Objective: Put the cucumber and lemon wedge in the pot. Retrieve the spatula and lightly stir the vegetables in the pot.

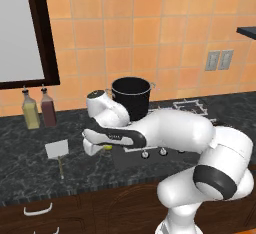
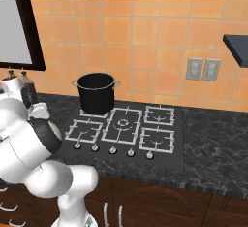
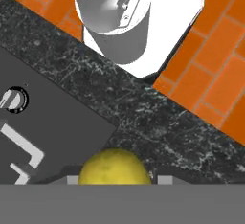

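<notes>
The lemon wedge (image 3: 115, 167), yellow and rounded, sits between my finger tips at the bottom of the hand view. It peeks out as a yellow spot (image 1: 107, 147) under the hand in the left base view. My gripper (image 1: 104, 147) is low over the counter's front, left of the cooktop, shut on the wedge. The black pot (image 1: 131, 96) (image 2: 97, 93) stands on the cooktop's back left burner, behind the hand. The spatula (image 1: 57, 150) lies flat on the counter left of the hand, its handle toward the front edge. The cucumber is hidden.
Two glass bottles (image 1: 30, 110) (image 1: 48, 109) stand by the wall at the left. The cooktop (image 2: 160, 151) carries several burners and a row of knobs (image 2: 113, 150) along its front. My own arm bends across the counter front. A hood hangs overhead.
</notes>
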Motion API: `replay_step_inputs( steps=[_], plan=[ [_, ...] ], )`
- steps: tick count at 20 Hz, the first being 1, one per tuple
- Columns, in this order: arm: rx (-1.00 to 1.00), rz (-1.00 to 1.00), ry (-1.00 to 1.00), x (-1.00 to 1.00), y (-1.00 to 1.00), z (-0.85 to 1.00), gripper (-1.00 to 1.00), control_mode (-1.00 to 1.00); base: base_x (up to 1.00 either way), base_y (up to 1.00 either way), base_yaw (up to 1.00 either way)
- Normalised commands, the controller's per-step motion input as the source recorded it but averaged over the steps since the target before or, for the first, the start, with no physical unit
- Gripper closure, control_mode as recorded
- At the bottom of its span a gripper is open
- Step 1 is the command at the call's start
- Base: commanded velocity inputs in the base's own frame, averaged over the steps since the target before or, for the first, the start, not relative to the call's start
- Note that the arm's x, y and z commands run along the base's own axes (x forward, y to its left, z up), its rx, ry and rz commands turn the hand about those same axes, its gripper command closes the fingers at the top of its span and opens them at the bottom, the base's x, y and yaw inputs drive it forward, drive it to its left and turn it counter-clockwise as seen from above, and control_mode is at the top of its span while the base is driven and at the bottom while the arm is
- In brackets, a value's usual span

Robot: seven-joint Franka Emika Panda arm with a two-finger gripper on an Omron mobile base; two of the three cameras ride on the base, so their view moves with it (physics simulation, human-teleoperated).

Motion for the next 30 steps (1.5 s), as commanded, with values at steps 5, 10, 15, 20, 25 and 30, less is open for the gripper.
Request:
replay_step_inputs(
  steps=[5,10,15,20,25,30],
  plan=[
    [-0.23,0.17,-0.05,-0.25,-0.91,1.00,1.00,-1.00,0.00,0.00,0.00],
    [-0.13,0.02,0.04,-0.02,-0.67,1.00,1.00,-1.00,0.00,0.00,0.00],
    [-0.07,0.00,0.16,0.01,-0.42,1.00,1.00,-1.00,0.00,0.00,0.00],
    [-0.12,0.00,0.21,0.26,-0.38,0.97,1.00,-1.00,0.00,0.00,0.00],
    [-0.08,0.00,0.26,0.37,-0.40,0.99,1.00,-1.00,0.00,0.00,0.00],
    [-0.02,0.00,0.35,0.75,-0.29,0.46,1.00,-1.00,0.00,0.00,0.00]
  ],
)
